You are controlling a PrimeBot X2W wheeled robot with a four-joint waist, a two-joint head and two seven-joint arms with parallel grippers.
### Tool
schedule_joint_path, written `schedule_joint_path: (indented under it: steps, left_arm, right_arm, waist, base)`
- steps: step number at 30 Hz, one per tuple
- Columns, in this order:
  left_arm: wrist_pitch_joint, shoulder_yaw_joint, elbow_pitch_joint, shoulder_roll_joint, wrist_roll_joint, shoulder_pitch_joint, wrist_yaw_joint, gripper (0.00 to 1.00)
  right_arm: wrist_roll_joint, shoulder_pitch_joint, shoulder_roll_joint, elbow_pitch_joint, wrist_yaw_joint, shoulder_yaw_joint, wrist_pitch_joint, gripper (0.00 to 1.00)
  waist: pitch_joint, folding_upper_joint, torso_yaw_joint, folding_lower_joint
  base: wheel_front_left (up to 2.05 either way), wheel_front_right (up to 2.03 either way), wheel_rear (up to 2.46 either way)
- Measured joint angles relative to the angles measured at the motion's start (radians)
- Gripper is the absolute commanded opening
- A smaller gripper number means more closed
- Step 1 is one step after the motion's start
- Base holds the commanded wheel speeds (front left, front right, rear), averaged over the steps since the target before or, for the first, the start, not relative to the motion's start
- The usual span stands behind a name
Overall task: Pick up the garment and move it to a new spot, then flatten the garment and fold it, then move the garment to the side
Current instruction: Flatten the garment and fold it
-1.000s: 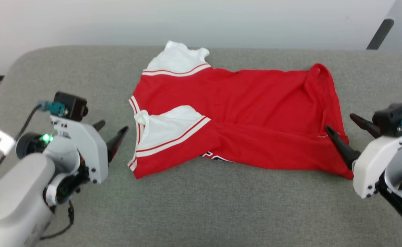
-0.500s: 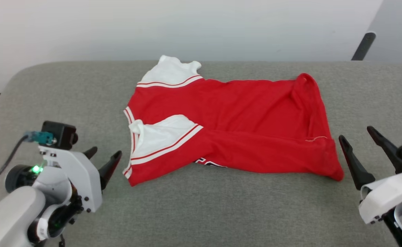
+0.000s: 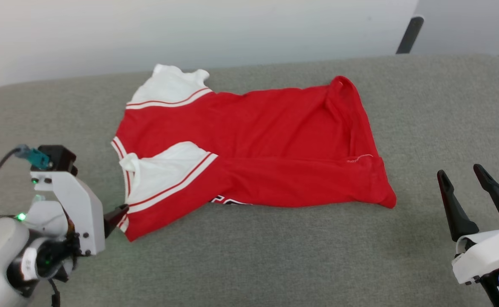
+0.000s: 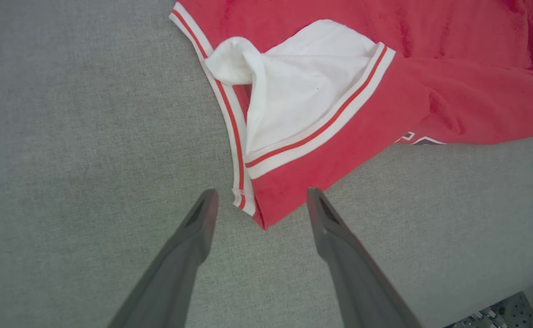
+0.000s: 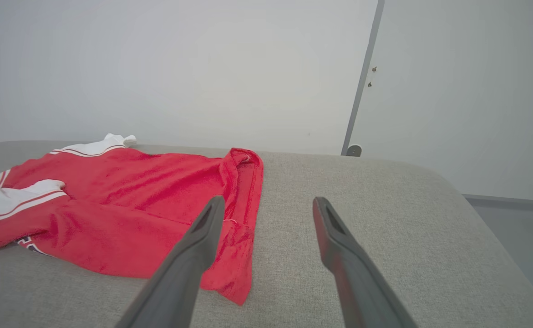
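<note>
Lying folded lengthwise on the grey fabric-covered bench (image 3: 275, 256), nearer its far edge, the bright red jersey T-shirt with white striped-trim sleeves (image 3: 253, 140) looks ready for its next fold. The left gripper (image 4: 261, 193), fingers spread wide, brackets the shirt's near striped-trim corner, apparently to pinch it. The right gripper (image 3: 460, 170), equally wide and empty, waits just off the hem corner, toward the bench's right end.
</note>
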State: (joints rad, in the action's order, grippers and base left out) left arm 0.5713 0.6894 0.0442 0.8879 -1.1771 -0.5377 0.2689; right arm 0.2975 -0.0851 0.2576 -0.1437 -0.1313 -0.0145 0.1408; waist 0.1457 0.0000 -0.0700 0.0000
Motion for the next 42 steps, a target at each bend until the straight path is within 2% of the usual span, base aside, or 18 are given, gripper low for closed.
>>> schedule_joint_path:
  steps: [9, 27, 28, 29, 30, 35, 42]
  left_arm:
    - [0.121, 0.028, 0.128, -0.022, -0.033, -0.058, -0.006, 1.0]
    - [0.185, 0.1, 0.301, -0.084, 0.009, -0.136, -0.069, 1.0]
    - [0.192, 0.102, 0.312, -0.09, 0.008, -0.139, -0.076, 0.85]
    - [0.195, 0.104, 0.319, -0.094, 0.008, -0.142, -0.084, 0.38]
    - [0.195, 0.105, 0.327, -0.096, 0.008, -0.147, -0.09, 0.0]
    - [0.184, 0.106, 0.355, -0.107, 0.013, -0.17, -0.109, 0.0]
    - [0.179, 0.113, 0.374, -0.123, 0.033, -0.201, -0.126, 0.0]
  right_arm:
    - [0.003, 0.006, -0.024, -0.002, 0.0, -0.017, 0.0, 1.0]
    - [0.001, 0.005, -0.047, -0.03, 0.0, -0.028, 0.036, 1.0]
    - [0.002, 0.005, -0.047, -0.032, 0.0, -0.029, 0.039, 1.0]
    - [0.005, 0.005, -0.047, -0.032, 0.0, -0.029, 0.045, 1.0]
    - [0.009, 0.004, -0.047, -0.033, 0.0, -0.029, 0.05, 1.0]
    - [0.044, 0.001, -0.028, -0.034, 0.0, -0.007, 0.128, 1.0]
    - [0.092, -0.051, 0.018, -0.002, 0.0, 0.02, 0.332, 1.0]
  waist:
    - [0.054, 0.0, -0.046, 0.0]
    - [0.101, 0.0, -0.072, 0.0]
    - [0.102, 0.0, -0.071, 0.0]
    - [0.103, 0.0, -0.07, 0.0]
    - [0.104, 0.0, -0.07, 0.0]
    - [0.111, 0.0, -0.066, 0.0]
    - [0.125, 0.0, -0.052, 0.0]
  base:
    - [0.0, 0.0, 0.0]
    - [0.0, 0.0, 0.0]
    - [0.0, 0.0, 0.0]
    - [0.0, 0.0, 0.0]
    - [0.0, 0.0, 0.0]
    - [0.0, 0.0, 0.0]
    - [0.0, 0.0, 0.0]
